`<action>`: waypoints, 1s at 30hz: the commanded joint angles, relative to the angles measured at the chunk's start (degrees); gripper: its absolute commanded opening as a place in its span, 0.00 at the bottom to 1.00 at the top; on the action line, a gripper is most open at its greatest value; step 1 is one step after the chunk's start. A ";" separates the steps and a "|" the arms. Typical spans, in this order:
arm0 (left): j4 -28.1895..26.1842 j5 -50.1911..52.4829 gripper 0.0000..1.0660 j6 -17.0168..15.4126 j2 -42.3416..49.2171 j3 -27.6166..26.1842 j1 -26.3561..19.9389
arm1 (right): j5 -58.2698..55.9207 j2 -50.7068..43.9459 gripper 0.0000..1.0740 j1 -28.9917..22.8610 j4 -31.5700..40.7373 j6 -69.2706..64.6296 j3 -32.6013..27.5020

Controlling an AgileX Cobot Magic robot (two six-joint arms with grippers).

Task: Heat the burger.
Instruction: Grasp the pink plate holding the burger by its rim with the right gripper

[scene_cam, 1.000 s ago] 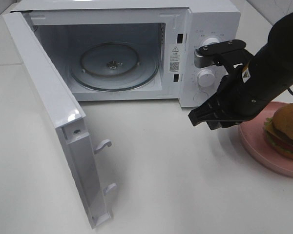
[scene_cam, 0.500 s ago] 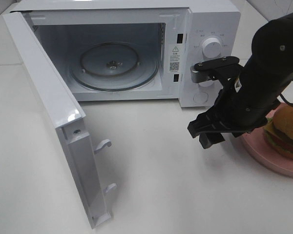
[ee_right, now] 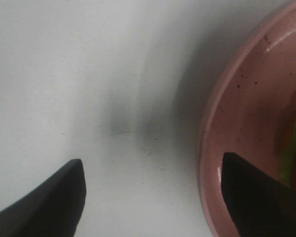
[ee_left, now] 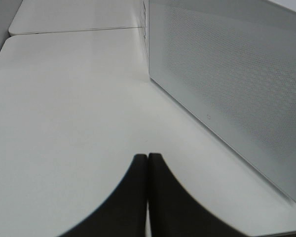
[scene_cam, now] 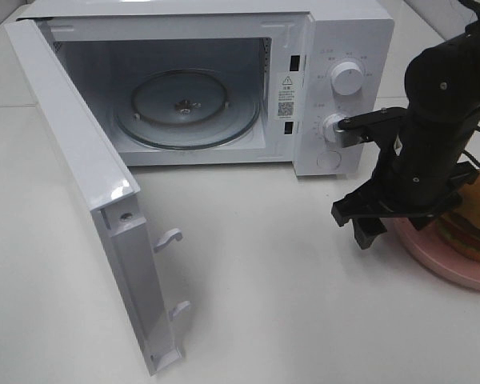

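Burger (scene_cam: pixel 476 232) sits on pink plate (scene_cam: pixel 448 268) whose rim the wide-open, empty right hand (ee_right: pixel 152 165) straddles.

We've got the burger (scene_cam: pixel 476 232) sitting upright on its pink plate (scene_cam: pixel 444 270), off to the right of the microwave (scene_cam: pixel 348 32). Half hidden, so we only see brown bun and layered edges.

Glossy black arm (scene_cam: pixel 444 96), black tapered hand (ee_right: pixel 153 197)

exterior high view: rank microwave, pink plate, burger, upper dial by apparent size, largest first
1. microwave
2. pink plate, partly hidden and cropped by the frame edge
3. burger, partly hidden
4. upper dial
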State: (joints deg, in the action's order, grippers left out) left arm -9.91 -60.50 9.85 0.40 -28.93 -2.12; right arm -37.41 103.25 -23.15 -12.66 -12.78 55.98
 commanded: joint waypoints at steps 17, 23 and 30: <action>-0.23 0.69 0.00 0.17 0.97 0.17 0.23 | 0.69 9.57 0.64 1.38 -3.95 0.29 0.29; -0.23 0.69 0.00 0.17 0.97 0.17 0.23 | 0.69 9.85 0.34 1.38 -4.81 0.40 0.29; -0.23 0.69 0.00 0.17 0.97 0.17 0.23 | 0.69 9.85 0.02 1.38 -5.96 0.40 0.29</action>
State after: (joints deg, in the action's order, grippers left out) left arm -9.91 -60.50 9.85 0.40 -28.93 -2.12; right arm -37.53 112.01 -22.00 -20.40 -12.66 56.78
